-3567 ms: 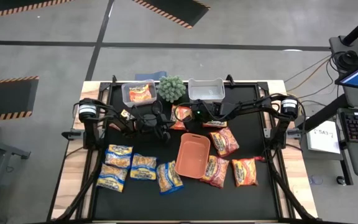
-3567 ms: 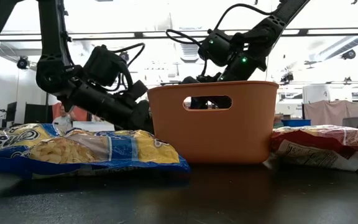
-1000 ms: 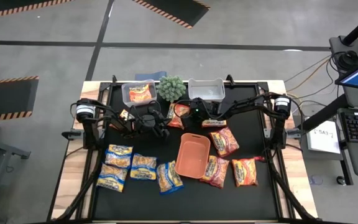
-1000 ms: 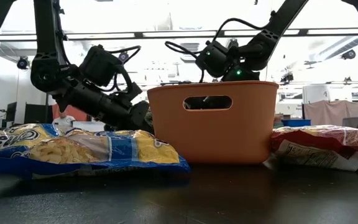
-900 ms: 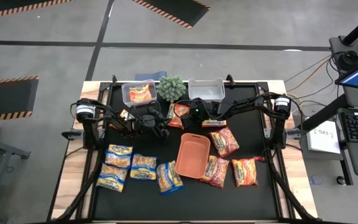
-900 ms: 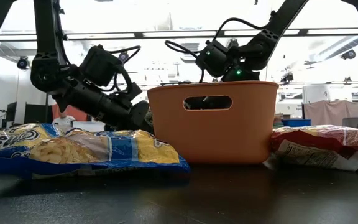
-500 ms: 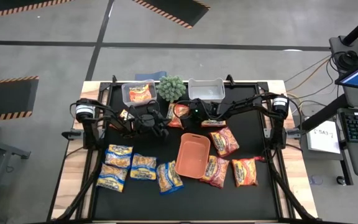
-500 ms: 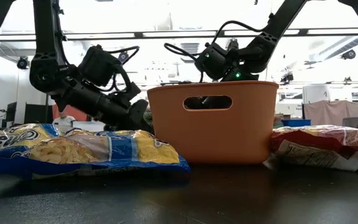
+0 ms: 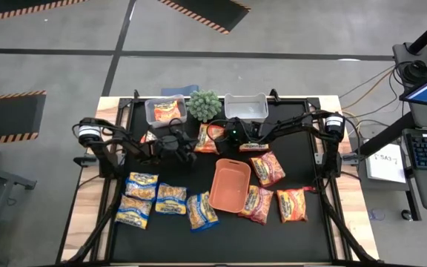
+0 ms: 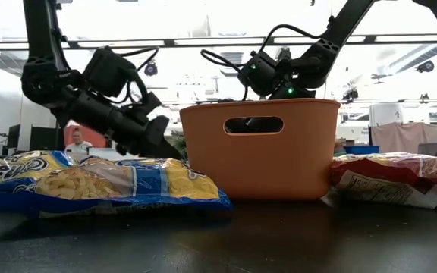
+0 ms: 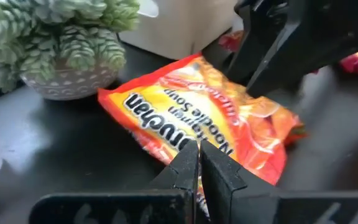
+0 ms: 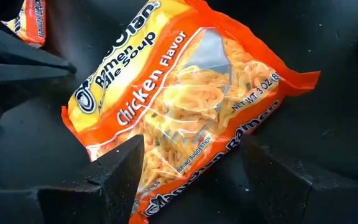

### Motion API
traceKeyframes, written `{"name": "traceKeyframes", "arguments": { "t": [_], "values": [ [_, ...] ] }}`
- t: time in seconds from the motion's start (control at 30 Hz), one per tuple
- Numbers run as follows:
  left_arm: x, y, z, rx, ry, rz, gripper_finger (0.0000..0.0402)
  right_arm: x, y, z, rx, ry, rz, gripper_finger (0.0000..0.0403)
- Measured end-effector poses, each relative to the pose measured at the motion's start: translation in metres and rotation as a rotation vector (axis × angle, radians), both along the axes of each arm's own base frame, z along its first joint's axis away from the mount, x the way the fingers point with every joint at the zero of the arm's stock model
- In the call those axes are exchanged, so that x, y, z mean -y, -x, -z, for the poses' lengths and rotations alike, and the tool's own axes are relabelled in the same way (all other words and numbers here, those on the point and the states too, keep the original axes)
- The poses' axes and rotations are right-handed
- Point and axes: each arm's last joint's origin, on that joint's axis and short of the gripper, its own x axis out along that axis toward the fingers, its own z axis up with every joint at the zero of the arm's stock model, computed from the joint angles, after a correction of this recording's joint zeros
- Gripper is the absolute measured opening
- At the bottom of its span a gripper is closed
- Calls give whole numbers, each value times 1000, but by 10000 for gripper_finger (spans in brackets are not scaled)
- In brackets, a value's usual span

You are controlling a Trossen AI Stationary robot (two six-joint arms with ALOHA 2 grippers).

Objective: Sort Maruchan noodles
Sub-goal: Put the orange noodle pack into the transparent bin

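Observation:
An orange Maruchan noodle packet point(image 9: 204, 139) sits at the far middle of the table, between my two grippers. My left gripper point(image 11: 197, 155) is shut at the packet's near edge, coming from the left point(image 9: 192, 145). My right gripper point(image 12: 191, 146) stands open from the right point(image 9: 219, 136), with the packet's other end point(image 12: 185, 155) between its spread fingers. I cannot tell whether those fingers touch it. Several yellow-and-blue packets point(image 9: 154, 200) lie near left and dark red ones point(image 9: 269, 169) near right. The low view hides the packet behind the orange tray point(image 10: 260, 148). My left gripper holds nothing between its two shut fingers, which are just above the orange packet, clear of it. The fingers come slanting down from the table's left side. How much of the packet lies on the table I cannot tell.
A clear bin point(image 9: 165, 111) with one orange packet, a potted plant point(image 9: 204, 104) and a clear bin point(image 9: 245, 106) with nothing in it line the far edge. The orange tray point(image 9: 230, 184) stands in the middle. A dark red packet point(image 9: 254, 147) lies under my right arm.
My left gripper, shut throughout, has drawn back toward the table's left edge and risen a little. The orange packet has stayed about where it was.

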Motion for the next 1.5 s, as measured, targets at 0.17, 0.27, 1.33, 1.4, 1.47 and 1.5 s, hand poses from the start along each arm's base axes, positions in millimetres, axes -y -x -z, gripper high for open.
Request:
{"name": "traceKeyframes", "arguments": {
  "t": [0.17,0.27,1.33,1.4,1.47,1.5],
  "values": [
    [-2,-12,2,1,-4,15,0,-1,-1,-1,9,2,-2,262],
    [-3,-19,9,-22,-2,31,0,-1,-1,-2,17,5,-4,268],
    [-2,-9,26,-33,75,-38,0,-5,-2,-6,45,-51,-50,312],
    [-2,-8,27,-34,75,-39,0,-5,-1,-10,49,-48,-54,311],
    [-2,-7,27,-36,76,-41,0,-5,0,-14,53,-46,-55,311],
    [-2,-7,27,-35,79,-43,0,-5,1,-16,49,-45,-53,311]
  ]
}}
